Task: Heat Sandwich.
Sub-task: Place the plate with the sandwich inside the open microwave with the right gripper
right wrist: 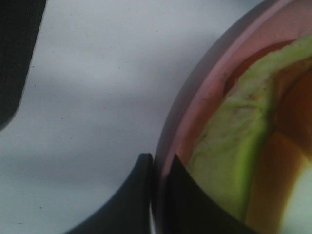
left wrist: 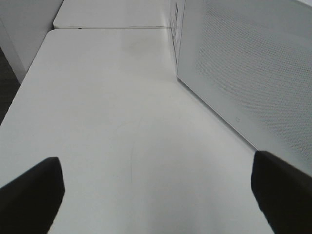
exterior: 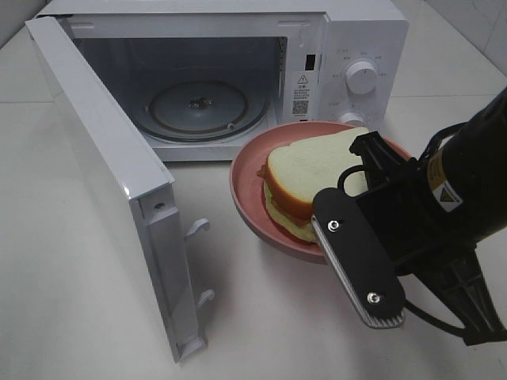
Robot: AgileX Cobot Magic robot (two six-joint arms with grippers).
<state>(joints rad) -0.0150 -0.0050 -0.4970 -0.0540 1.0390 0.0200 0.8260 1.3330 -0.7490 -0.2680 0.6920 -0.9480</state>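
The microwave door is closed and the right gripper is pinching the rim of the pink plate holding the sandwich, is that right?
No, the microwave door is open, swung wide, as the exterior high view shows. The rest holds: the right gripper is pinching the rim of the pink plate holding the sandwich.

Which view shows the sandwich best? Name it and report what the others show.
Exterior high: most of the sandwich shows on the pink plate, top bread and layered side. The right wrist view gives only a blurred close-up of its lettuce layer. The left wrist view shows none of it, just table and microwave.
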